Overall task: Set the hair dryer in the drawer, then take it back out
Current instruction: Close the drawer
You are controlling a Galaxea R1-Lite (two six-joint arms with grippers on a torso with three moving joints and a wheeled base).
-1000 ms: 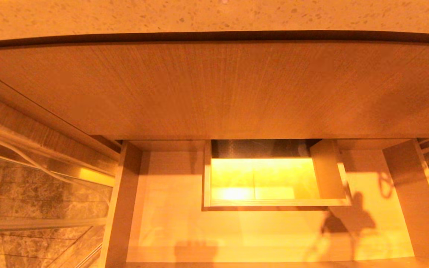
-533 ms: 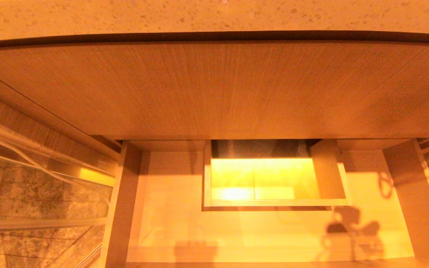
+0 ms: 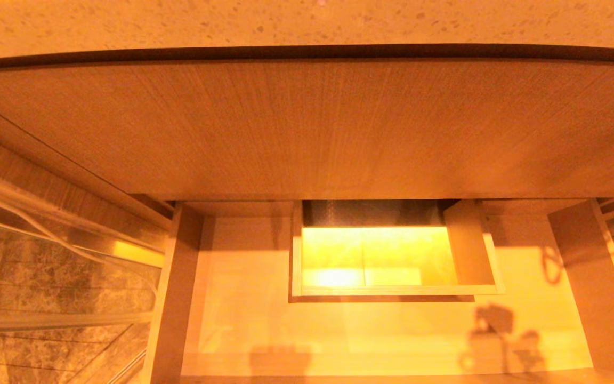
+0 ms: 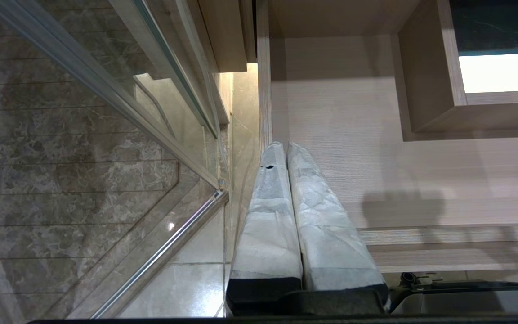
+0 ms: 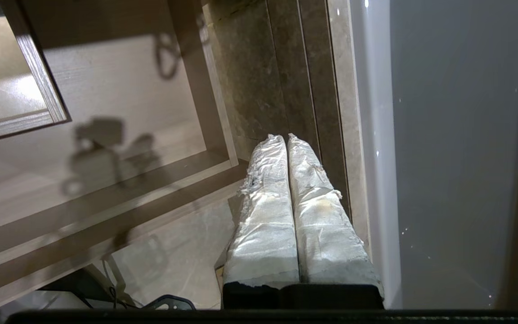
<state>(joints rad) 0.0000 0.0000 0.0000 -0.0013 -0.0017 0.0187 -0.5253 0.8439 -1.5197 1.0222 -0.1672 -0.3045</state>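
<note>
The drawer point(image 3: 243, 320) stands pulled out below me, wide and shallow, in light wood grain. A boxed rectangular cut-out point(image 3: 392, 290) sits in its middle. No hair dryer shows in any view. Neither arm is in the head view; only an arm's shadow point(image 3: 493, 336) falls on the drawer floor at the right. My right gripper point(image 5: 284, 137) is shut and empty, hanging over the tiles just outside the drawer's point(image 5: 128, 90) right front corner. My left gripper point(image 4: 286, 146) is shut and empty, parked by the drawer's point(image 4: 353, 157) left side wall.
A speckled countertop point(image 3: 307, 21) and a plain wood panel point(image 3: 307, 128) overhang the drawer's back. A glass screen with a metal rail point(image 4: 106, 90) and marble tiles point(image 3: 46, 277) lie to the left. A white glossy wall point(image 5: 376, 135) stands at the right.
The arm's shadow on the drawer floor has slid toward the drawer's front and changed shape. The drawer and the left arm have stayed put.
</note>
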